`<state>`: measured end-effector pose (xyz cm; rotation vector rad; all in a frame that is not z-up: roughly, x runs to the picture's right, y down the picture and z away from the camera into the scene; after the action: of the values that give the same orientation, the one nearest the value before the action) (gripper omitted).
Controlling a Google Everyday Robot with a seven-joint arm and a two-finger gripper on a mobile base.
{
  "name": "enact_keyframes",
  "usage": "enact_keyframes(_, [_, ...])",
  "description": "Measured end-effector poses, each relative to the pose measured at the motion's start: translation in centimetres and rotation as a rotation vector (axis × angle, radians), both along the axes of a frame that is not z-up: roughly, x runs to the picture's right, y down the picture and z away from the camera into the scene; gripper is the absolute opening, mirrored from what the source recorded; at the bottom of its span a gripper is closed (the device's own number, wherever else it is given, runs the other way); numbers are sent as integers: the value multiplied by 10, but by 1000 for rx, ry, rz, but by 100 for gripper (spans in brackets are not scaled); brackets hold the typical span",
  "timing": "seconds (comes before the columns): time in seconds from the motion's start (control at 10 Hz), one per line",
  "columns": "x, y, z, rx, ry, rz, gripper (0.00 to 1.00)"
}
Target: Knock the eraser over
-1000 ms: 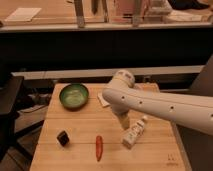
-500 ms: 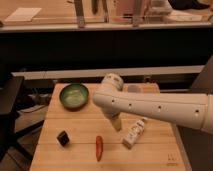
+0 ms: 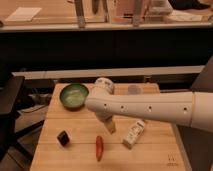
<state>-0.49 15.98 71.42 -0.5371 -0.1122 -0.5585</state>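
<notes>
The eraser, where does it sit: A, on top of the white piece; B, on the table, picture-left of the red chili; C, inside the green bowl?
B: the eraser sits on the table picture-left of the red chili, apart from it, with the gripper just beyond the chili's far end.

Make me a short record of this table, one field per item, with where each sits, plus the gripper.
table: light wood
eraser: black block, front left, nothing touching it
bowl: green, back left
chili: red, front middle
white piece: right of chili, lying at an angle
gripper: over table's middle, just behind chili, apart from eraser
</notes>
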Motion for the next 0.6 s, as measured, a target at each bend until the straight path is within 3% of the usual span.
enact_keyframes(0.6, [-31,16,9,-8,-20,-43,80])
